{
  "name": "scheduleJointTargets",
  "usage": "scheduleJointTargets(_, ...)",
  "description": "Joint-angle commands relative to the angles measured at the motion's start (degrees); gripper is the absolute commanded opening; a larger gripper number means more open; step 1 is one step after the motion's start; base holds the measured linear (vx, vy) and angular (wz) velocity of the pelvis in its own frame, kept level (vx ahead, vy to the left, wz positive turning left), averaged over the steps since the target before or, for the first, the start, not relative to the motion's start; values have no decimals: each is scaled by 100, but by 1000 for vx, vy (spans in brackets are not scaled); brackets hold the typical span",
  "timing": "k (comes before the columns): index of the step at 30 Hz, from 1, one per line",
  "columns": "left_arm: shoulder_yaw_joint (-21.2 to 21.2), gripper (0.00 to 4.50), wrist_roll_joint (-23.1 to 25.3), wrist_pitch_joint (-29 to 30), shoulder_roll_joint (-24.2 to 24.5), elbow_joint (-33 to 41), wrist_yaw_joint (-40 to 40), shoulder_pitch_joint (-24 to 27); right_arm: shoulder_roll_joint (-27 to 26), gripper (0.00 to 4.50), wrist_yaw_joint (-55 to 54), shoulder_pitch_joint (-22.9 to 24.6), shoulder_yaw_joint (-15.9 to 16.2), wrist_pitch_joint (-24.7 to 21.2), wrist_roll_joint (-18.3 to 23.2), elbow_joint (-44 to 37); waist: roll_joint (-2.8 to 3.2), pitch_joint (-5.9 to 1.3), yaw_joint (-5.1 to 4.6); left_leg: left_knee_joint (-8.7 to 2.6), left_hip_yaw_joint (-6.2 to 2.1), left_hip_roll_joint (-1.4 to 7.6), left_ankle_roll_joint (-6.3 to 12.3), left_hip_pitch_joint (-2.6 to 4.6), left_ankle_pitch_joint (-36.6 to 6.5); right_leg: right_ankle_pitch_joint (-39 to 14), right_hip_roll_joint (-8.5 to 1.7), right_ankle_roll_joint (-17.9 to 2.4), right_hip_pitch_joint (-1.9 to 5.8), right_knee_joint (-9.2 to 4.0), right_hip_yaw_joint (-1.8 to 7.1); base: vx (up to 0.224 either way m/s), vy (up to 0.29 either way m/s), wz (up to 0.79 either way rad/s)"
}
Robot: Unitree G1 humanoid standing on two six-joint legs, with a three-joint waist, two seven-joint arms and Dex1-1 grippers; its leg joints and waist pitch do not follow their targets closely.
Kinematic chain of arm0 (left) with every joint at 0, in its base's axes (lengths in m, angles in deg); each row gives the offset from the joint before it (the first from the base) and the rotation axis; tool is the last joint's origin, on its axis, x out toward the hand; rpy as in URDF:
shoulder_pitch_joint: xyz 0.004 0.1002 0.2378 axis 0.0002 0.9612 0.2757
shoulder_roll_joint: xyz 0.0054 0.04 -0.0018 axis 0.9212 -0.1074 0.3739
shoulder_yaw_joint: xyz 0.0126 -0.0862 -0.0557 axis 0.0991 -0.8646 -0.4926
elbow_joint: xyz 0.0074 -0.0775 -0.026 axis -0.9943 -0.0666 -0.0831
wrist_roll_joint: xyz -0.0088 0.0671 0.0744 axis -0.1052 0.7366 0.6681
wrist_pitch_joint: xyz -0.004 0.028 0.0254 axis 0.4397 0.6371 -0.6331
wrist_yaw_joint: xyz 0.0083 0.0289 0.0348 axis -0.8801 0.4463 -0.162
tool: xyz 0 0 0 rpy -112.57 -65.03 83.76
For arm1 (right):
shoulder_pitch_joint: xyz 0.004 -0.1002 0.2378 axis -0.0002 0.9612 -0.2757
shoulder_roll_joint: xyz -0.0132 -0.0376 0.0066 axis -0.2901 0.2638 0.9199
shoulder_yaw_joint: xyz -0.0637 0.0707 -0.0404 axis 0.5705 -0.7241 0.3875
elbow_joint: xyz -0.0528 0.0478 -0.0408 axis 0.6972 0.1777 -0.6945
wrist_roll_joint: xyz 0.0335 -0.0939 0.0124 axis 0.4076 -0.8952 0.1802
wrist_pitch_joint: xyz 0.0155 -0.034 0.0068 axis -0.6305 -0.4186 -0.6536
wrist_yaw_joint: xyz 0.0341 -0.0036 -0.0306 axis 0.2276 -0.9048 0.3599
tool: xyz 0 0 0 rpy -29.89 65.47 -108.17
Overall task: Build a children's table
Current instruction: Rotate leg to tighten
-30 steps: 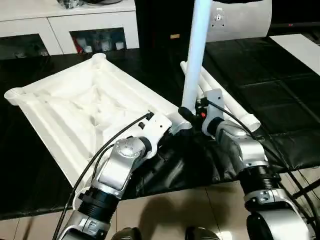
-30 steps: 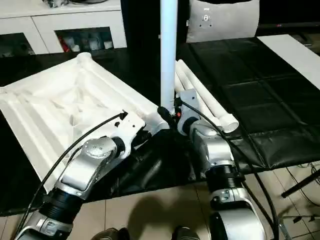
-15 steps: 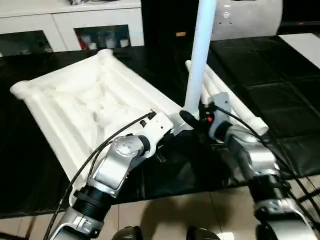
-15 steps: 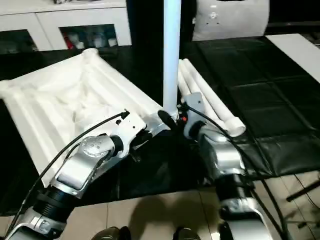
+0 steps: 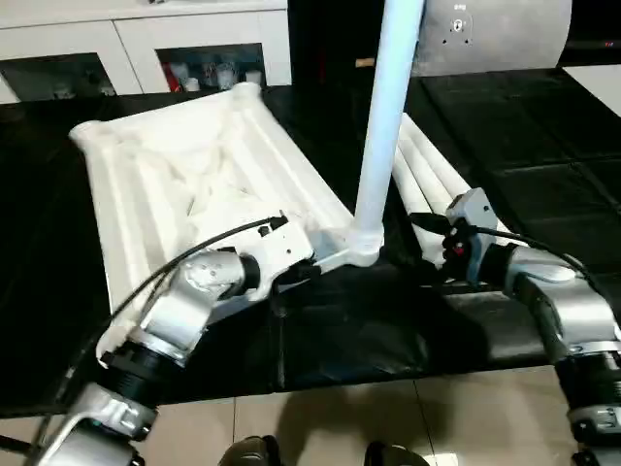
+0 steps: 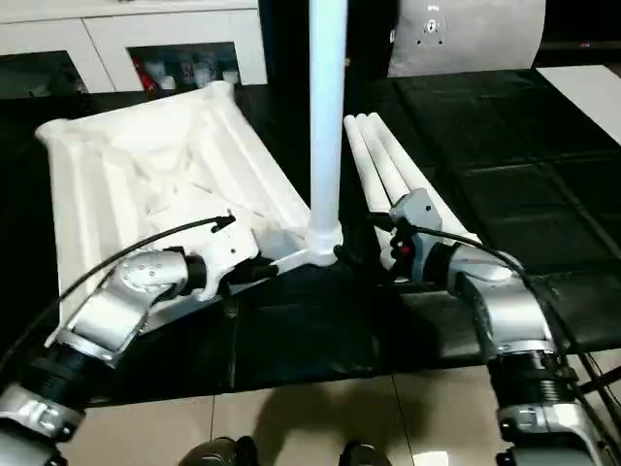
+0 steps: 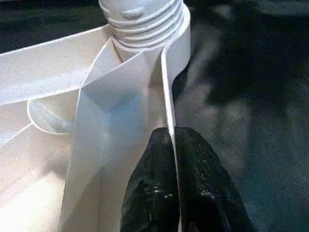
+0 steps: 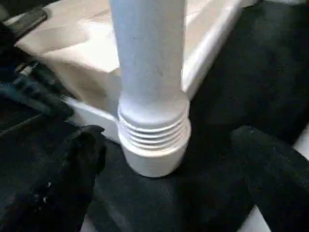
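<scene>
left eye view has the white cabinet (image 5: 146,39) at the far left, behind the black-covered surface (image 5: 543,146). on that surface the children's table (image 5: 184,184) lies upside down, its ribbed underside facing up and round sockets at its corners. the left hand (image 7: 173,145) comes in low from the left, and the left wrist view shows its two black fingers (image 7: 154,193) pressed together on the thin upright rim wall of the table top (image 7: 58,77), near the corner socket. so this hand is closed, pinching that rim.

at the near right corner of the top one white leg (image 5: 388,116) stands upright in its socket, the ribbed collar (image 8: 153,133) at its foot sitting against the top's corner. the leg rises out of the picture's upper edge.

right of it, three more loose legs (image 6: 383,165) lie side by side flat on the black cover, close together and running away from the robot.

the right hand (image 8: 169,154) sits just beside the standing leg, facing it. in the right wrist view its black fingers (image 8: 72,159) stand spread wide on either side of the collar, apart from it, with nothing held. a grey panel (image 5: 495,34) stands at the far right.
</scene>
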Motion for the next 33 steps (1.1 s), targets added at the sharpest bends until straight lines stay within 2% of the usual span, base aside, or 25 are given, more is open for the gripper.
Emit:
scheduleJointTargets(1, 330, 0, 15, -270, 135, -66, -453, -7, 82, 448, 335, -53, 138, 3, 35, -143, -51, -465, 30, -351, -167, 434, 522, 163, -1428, -1528, -376, -1280, 296, -306, 245, 0, 0, 0)
scheduleJointTargets(3, 373, 0, -79, -465, 227, -72, -702, 3, 166, 448, 508, -75, 234, 74, 16, -136, -71, -460, 64, -351, -162, 440, 486, 169, -1481, -1637, -379, -1256, 280, -311, 252, 0, 0, 0)
scheduleJointTargets(5, 419, 0, -136, -621, 326, -36, -943, 31, 223, 448, 667, -109, 331, 193, -23, -100, -53, -459, 118, -351, -162, 451, 406, 196, -1554, -1738, -382, -1240, 249, -311, 264, 0, 0, 0)
scheduleJointTargets(6, 437, 0, -146, -663, 358, -26, -1023, 35, 238, 448, 732, -126, 360, 234, -33, -80, -77, -451, 126, -356, -161, 452, 376, 186, -1600, -1795, -394, -1224, 252, -298, 272, 0, 0, 0)
scheduleJointTargets(12, 478, 0, -228, -884, 461, -73, -1338, 44, 216, 448, 1121, -193, 503, 399, 25, 45, -96, -412, 133, -368, -179, 446, 244, 184, -1899, -2322, -410, -1076, 225, -323, 291, 0, 0, 0)
scheduleJointTargets(16, 443, 0, -269, -916, 447, -87, -1344, 59, 136, 411, 1152, -218, 584, 362, 43, 111, -95, -413, 128, -375, -185, 446, 210, 188, -1947, -2428, -405, -1035, 217, -332, 296, 0, 0, 0)
scheduleJointTargets(19, 436, 0, -269, -949, 435, -122, -1352, 46, 100, 404, 1197, -266, 623, 346, 48, 202, -99, -412, 114, -372, -180, 441, 228, 185, -1905, -2295, -395, -1071, 214, -321, 300, 0, 0, 0)
scheduleJointTargets(20, 440, 0, -264, -959, 429, -129, -1355, 46, 96, 379, 1217, -269, 649, 363, 33, 217, -108, -405, 114, -372, -176, 442, 241, 182, -1892, -2273, -393, -1079, 211, -322, 301, 0, 0, 0)
scheduleJointTargets(23, 449, 0, -265, -979, 422, -135, -1369, 50, 102, 365, 1285, -275, 746, 428, -61, 307, -106, -415, 120, -362, -166, 440, 288, 176, -1779, -2137, -392, -1117, 221, -302, 306, 0, 0, 0)
scheduleJointTargets(26, 455, 0, -262, -989, 424, -140, -1365, 49, 93, 332, 1276, -274, 742, 431, -77, 342, -104, -417, 126, -357, -162, 440, 326, 171, -1698, -2058, -390, -1146, 226, -293, 306, 0, 0, 0)
scheduleJointTargets(33, 454, 0, -260, -1017, 424, -164, -1368, 52, 37, 278, 1252, -281, 732, 412, -1, 399, -104, -398, 115, -372, -170, 442, 267, 182, -1870, -2312, -394, -1082, 215, -321, 304, 0, 0, 0)
